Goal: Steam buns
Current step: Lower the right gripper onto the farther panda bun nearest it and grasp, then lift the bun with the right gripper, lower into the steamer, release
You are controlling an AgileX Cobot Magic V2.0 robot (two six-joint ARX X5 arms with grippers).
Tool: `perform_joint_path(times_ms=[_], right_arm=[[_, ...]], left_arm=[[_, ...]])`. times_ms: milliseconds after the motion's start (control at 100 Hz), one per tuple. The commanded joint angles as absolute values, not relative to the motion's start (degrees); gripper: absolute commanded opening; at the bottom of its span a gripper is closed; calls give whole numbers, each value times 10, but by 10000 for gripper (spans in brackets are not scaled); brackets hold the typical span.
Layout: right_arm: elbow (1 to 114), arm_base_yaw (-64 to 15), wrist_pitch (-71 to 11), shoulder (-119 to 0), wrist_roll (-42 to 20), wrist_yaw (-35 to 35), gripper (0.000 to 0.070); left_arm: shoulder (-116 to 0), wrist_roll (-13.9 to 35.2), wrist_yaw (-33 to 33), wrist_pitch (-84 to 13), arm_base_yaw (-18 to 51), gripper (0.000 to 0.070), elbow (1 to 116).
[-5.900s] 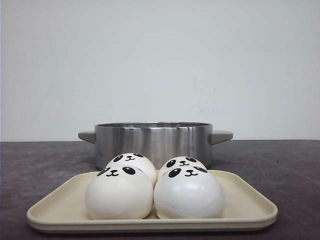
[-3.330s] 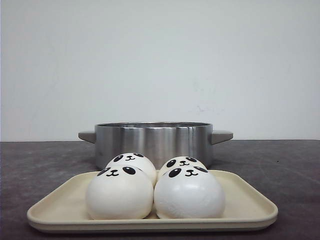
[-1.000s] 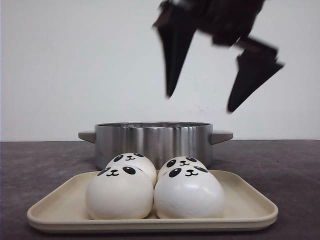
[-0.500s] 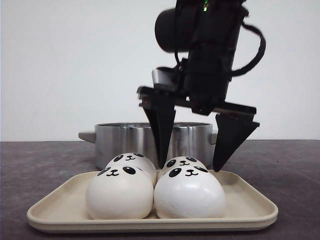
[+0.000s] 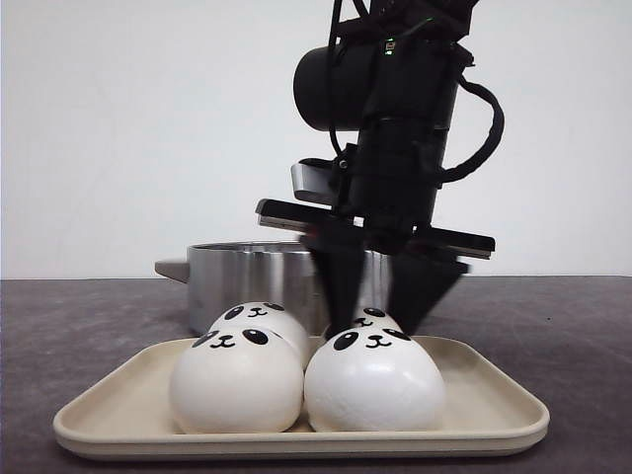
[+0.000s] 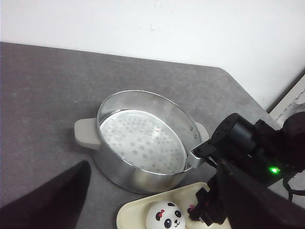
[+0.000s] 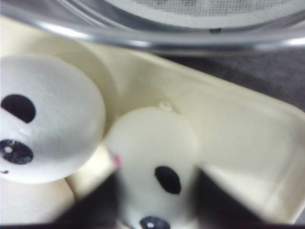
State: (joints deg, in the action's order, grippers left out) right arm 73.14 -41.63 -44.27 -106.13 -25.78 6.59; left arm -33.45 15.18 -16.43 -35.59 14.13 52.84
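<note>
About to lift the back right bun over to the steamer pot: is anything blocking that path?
Nothing visible does. The right tool straddles the back right bun on the tray. The pot stands directly behind the tray, uncovered, its perforated insert bare. Only the pot's rim has to be cleared.

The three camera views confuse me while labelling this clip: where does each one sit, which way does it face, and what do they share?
Front view: low at the table edge, facing forward over the tray and buns to the pot; shows the right gripper.
Left wrist view: high, looking down into the pot; shows the right arm.
Right wrist view: close over one bun.
All share tray and buns.
</note>
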Motion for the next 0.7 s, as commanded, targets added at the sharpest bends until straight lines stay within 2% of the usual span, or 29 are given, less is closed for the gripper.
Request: perform_joint_path(times_ms=[0,150,320,480,690], right_arm=[[739,-424,-441,-1079,-261,60,9],[740,-436,-451,-1028,-247,60,9],[741,-462,-450,-913,-244,60,8],[759,-464,-414,-816,-239,41,7],[860,-413,-402,-811,-175,15,6]], left_arm=[[-337,141,-163,-351,143,509,538],[-337,141,-163,-351,143,509,538],[-337,141,-163,-350,143,509,538],[-337,142,-159,-347,143,509,538],[-337,142,-159,-347,143,509,538]])
